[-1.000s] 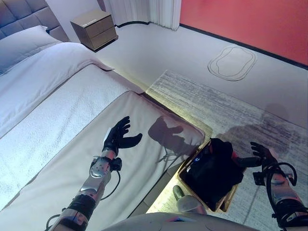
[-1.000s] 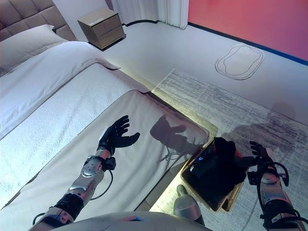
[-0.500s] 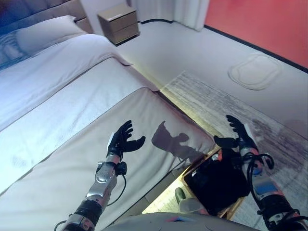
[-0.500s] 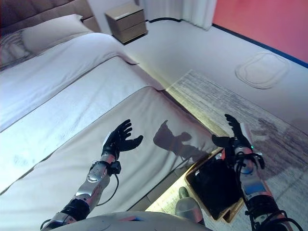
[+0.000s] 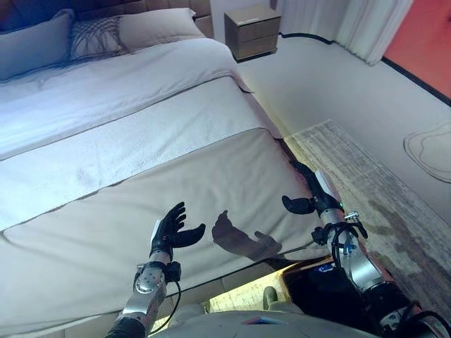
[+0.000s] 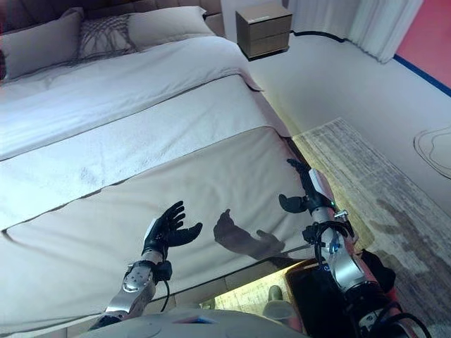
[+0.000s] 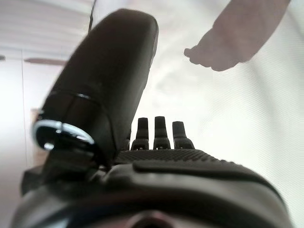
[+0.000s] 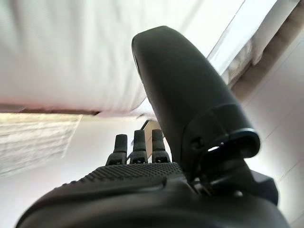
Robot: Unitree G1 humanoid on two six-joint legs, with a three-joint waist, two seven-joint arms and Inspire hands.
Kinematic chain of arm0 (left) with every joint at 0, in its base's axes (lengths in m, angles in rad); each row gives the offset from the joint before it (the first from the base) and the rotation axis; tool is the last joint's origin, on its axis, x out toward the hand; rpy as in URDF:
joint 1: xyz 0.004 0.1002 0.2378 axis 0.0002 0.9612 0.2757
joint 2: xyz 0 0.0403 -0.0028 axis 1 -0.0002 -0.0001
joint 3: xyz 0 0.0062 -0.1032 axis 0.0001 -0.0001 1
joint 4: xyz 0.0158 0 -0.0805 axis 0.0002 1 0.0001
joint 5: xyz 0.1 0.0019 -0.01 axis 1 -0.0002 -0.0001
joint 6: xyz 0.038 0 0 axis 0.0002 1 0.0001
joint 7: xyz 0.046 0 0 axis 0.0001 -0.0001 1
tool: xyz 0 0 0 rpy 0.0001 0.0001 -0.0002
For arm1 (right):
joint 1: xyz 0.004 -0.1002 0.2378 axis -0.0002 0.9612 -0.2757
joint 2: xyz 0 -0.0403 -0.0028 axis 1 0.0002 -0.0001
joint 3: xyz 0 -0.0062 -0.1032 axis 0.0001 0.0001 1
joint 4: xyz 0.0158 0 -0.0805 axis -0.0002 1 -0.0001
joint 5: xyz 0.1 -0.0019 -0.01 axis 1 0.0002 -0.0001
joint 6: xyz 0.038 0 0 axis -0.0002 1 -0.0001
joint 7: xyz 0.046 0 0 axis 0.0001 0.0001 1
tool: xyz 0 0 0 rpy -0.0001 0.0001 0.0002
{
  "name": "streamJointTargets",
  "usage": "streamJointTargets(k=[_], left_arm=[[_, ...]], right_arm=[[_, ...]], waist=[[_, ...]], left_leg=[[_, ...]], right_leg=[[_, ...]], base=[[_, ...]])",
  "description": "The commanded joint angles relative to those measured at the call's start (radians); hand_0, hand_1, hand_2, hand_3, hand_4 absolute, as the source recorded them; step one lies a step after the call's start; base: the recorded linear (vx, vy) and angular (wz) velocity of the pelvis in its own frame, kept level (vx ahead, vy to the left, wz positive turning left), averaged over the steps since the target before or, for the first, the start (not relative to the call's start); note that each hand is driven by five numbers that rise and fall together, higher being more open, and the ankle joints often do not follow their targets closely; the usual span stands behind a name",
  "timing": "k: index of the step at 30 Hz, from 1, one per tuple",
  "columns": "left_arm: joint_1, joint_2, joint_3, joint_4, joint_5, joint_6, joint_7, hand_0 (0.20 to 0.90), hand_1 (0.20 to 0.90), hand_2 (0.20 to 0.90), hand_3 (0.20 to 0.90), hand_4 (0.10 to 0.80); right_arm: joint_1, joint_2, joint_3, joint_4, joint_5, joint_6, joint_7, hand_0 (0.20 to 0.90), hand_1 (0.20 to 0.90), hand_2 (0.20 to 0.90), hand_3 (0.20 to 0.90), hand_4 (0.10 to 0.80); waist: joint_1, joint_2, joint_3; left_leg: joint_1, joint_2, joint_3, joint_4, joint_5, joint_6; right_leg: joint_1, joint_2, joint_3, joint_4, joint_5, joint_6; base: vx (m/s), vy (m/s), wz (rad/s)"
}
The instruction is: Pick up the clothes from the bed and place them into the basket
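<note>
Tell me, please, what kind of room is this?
Most likely a bedroom: a large made bed with pillows at its head, a wooden nightstand beside it, and a rug on the floor.

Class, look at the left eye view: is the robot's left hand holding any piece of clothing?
No. The left hand hovers over the bed with fingers spread and nothing in it.

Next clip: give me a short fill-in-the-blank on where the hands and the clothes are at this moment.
1. Both hands have their fingers ____ and hold nothing.
2. The left hand hovers over the beige ____.
3. The dark clothes lie in the wooden ____ on the floor.
4. The right hand is above the bed's ____ corner, by the grey rug.

Missing words: open; bed cover; basket; near
</note>
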Motion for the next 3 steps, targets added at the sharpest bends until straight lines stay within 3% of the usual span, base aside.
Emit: streamJointTargets(k=[1, 3], left_arm=[[-0.076, 0.033, 0.046, -0.024, 0.033, -0.065, -0.015, 0.900, 0.900, 0.900, 0.900, 0.800], [-0.071, 0.037, 0.053, -0.020, 0.028, -0.065, -0.022, 0.900, 0.900, 0.900, 0.900, 0.800]], right_arm=[[-0.077, 0.029, 0.006, -0.058, 0.019, -0.042, -0.026, 0.900, 0.900, 0.900, 0.900, 0.800], [-0.071, 0.037, 0.014, -0.055, 0.026, -0.034, -0.027, 0.900, 0.900, 0.900, 0.900, 0.800]], waist=[[0.029, -0.067, -0.052], [0.037, -0.071, -0.047]], left_leg=[[0.046, -0.019, -0.009, 0.007, -0.134, 0.018], [0.046, -0.018, -0.015, 0.007, -0.132, 0.019]], right_leg=[[0.002, -0.025, -0.032, 0.018, -0.037, -0.001], [0.009, -0.026, -0.044, 0.018, -0.040, -0.001]], base=[[0.036, -0.010, 0.19], [0.025, -0.008, 0.16]])
